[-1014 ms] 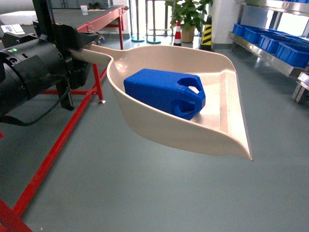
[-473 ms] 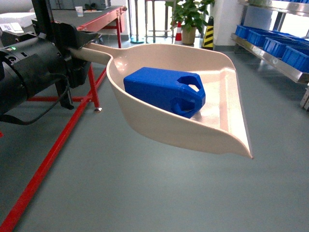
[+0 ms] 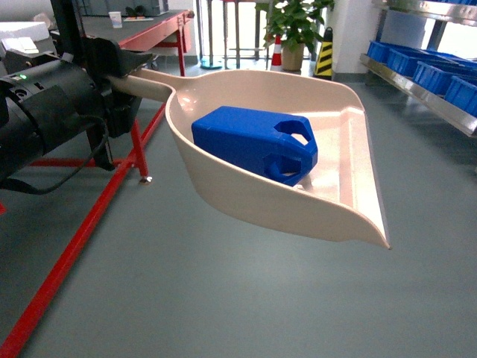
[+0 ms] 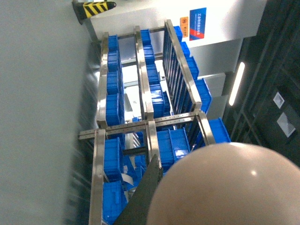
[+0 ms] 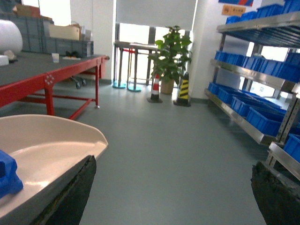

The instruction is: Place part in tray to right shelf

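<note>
The cream-beige tray [image 3: 350, 149] hangs in the air in front of me, and my left gripper [image 3: 123, 74] is shut on its long handle. The bright blue part [image 3: 253, 142] lies on its side inside the tray, handle loop toward the front lip. The left wrist view shows one dark finger [image 4: 145, 197] against the tray's rounded back [image 4: 225, 187]. My right gripper [image 5: 173, 165] is open and empty, just right of the tray's lip [image 5: 70, 140]. A stainless-steel rack [image 3: 417, 78] with blue bins stands at the right; I cannot tell if it is the right shelf.
A red-framed workbench [image 3: 141, 33] stands at the left, its leg and floor rail [image 3: 82, 231] running beside me. A potted plant [image 3: 294, 30] and a striped bollard [image 3: 322, 52] are at the back. Grey floor [image 3: 223, 298] lies below the tray.
The background has slid: the red bench leg has moved down and left and the blue bins toward the right edge. Tray and part keep their place in the view.
</note>
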You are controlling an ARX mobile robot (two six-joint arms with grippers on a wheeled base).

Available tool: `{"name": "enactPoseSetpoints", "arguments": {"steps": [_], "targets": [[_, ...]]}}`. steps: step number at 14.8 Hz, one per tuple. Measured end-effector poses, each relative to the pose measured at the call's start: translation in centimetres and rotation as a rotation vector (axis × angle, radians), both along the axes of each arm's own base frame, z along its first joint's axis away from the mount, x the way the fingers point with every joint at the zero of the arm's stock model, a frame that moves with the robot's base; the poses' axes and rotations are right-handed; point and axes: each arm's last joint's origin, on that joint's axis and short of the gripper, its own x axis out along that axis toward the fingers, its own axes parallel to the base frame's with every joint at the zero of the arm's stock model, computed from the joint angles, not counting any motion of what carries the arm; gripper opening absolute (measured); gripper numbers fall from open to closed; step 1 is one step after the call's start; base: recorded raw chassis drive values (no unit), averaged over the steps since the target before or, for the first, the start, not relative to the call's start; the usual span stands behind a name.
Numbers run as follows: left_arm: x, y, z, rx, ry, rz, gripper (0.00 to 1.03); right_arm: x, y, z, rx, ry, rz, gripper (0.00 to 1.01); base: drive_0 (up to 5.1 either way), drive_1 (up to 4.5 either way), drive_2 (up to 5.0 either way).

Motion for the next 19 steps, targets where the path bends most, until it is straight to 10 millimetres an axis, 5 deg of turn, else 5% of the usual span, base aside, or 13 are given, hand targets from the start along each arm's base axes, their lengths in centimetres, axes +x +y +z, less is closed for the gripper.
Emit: {"name": "enactPoseSetpoints", "arguments": {"steps": [19], "targets": [[-0.03,-0.08,0.07,-0.002,-0.007,-0.003,0.12,-0.01,-0.01,0.05,0.002,-0.003,0.0,0.98,-0.1,4.23,-4.4]]}}
